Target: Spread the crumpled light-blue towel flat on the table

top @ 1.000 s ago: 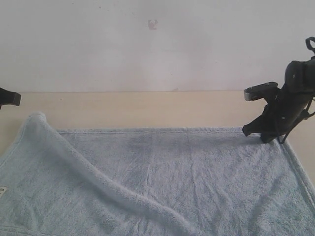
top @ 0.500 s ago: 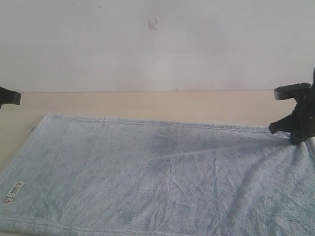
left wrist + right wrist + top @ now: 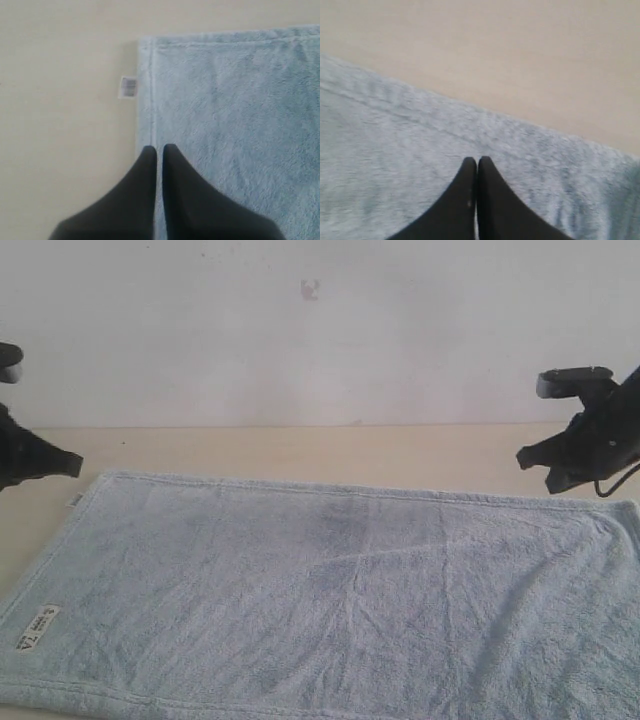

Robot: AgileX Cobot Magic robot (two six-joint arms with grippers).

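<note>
- Lying opened out on the table (image 3: 300,448), the towel (image 3: 330,600) covered the near part of the top in the exterior view. It was pale blue and nearly flat, with only faint creases across its middle.
- Its near edge ran along the bottom of that view and slipped out of frame toward the right, so the near right corner was cut off. The right side edge was lost at the frame border as well.
- A white printed label (image 3: 35,625) sat near the near left corner; its lettering was too small to read.
- A small white tag (image 3: 129,87) stuck out from the hemmed side edge close to the far left corner, its print blurred.
- The left gripper (image 3: 159,148) was clenched, its two black fingers (image 3: 135,200) pressed together with nothing between them, over the towel's hemmed side edge. The tips were not touching the cloth.
- In the exterior view only its front end showed, the rest cut off by the left border.
- The right gripper (image 3: 477,160) was likewise clenched on nothing, pointing at the towel's far hem near the far right corner. The wrist picture was soft, and contact with the cloth could not be judged.
- Its arm ran out of the exterior view on the right.
- Behind the table stood a white-grey wall (image 3: 200,340) bearing a small dark mark (image 3: 310,288), too indistinct to identify.
</note>
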